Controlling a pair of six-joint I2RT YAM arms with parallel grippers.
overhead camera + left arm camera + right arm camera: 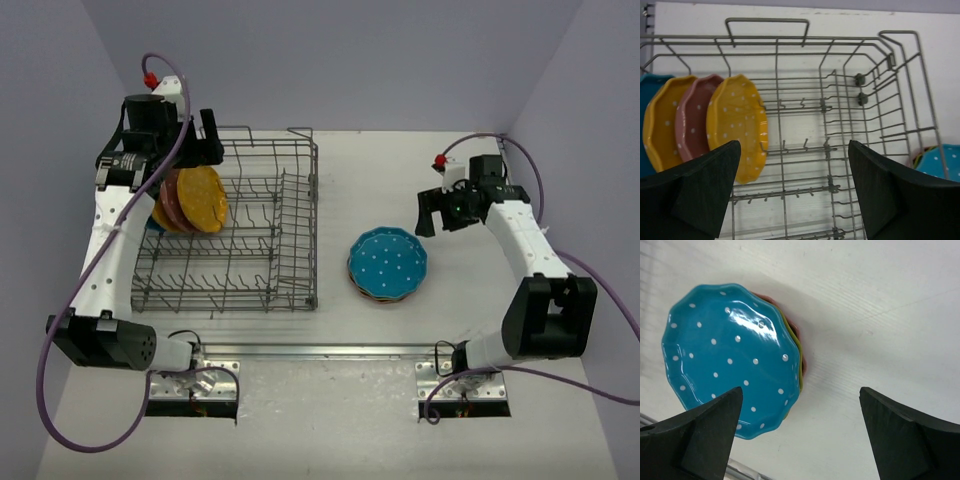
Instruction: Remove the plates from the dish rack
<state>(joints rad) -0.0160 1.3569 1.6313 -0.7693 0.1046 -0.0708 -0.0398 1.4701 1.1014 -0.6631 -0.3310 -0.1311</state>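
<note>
The grey wire dish rack (296, 298) stands left of centre. At its left end several dotted plates stand upright on edge: an orange-yellow plate (737, 125) in front, then a pink one (692, 120), another orange-yellow one (662, 122) and a blue edge (646, 100) behind. My left gripper (205, 150) hovers above the rack's far left corner, open, with nothing between its fingers (705, 185). On the table right of the rack lies a flat stack with a blue plate (730, 355) on top and lime and pink rims under it. My right gripper (800, 435) hangs open and empty just right of that stack (388, 265).
Upright tines and a raised inner wire divider (290, 215) fill the rack's right half. A metal rail (330, 351) runs along the near table edge between the arm bases. Grey walls close in the table at the back and both sides.
</note>
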